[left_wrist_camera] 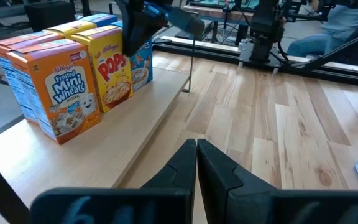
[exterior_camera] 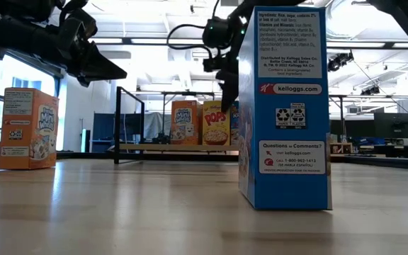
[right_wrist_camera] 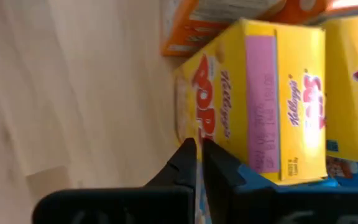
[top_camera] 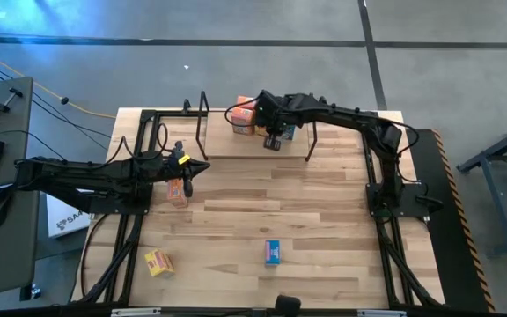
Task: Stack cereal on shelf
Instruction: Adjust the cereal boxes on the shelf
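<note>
- Loose orange cereal box (top_camera: pixel 177 190) on bench (top_camera: pixel 324 229): likely light, thin card, crushable; best pinched across narrow faces.
- Left claw (left_wrist_camera: pixel 196 149) pinched shut, empty.
- Right claw (right_wrist_camera: pixel 197 152) likewise closed, over shelf (top_camera: pixel 236 145).

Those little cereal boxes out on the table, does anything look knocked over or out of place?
One does: the small yellow cereal box near the table's front left lies flat and skewed to the planks. The blue box and the orange Mini-Wheats box stand upright, though off the wooden shelf where the others are lined up.
</note>
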You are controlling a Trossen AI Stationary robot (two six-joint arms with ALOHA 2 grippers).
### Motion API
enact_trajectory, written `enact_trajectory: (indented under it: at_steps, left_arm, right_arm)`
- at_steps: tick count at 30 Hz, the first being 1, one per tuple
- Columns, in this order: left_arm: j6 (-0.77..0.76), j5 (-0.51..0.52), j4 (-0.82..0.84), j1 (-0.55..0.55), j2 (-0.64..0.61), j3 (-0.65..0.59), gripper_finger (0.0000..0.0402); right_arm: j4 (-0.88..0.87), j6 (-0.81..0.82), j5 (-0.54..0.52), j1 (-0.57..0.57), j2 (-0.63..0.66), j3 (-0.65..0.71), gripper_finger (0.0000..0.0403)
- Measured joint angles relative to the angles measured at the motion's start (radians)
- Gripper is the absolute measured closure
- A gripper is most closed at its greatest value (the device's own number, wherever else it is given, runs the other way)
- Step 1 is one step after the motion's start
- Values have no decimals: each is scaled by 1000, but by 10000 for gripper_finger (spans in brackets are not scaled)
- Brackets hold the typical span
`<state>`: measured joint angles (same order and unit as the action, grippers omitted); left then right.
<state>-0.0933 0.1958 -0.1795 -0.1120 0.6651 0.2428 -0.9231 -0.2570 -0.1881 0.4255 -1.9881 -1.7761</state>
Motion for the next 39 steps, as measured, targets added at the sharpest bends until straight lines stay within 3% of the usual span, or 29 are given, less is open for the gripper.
enact_trajectory:
  at_steps: [8, 17, 20, 23, 30, 33, 39]
  left_arm:
    - [0, 20, -1, 0, 0, 0, 394]
    - [-9, -3, -82, 0, 40, 1, 395]
    - [4, -10, -88, 0, 111, 42, 400]
    - [62, -11, -80, -7, 199, 109, 401]
    - [175, -10, -1, -100, 407, 297, 401]
    - [191, 12, 3, -157, 499, 356, 401]
    - [188, 159, 62, -239, 638, 478, 401]
  right_arm:
    - [58, 17, -92, 1, 0, 25, 402]
    - [68, -10, -96, -48, 57, 25, 402]
    - [172, -6, -61, -89, 120, 89, 403]
    - [342, 3, -45, -122, 195, 249, 403]
    - [596, 133, -123, -207, 393, 547, 403]
    - [631, 154, -189, -242, 454, 597, 403]
    - [640, 153, -249, -284, 487, 614, 403]
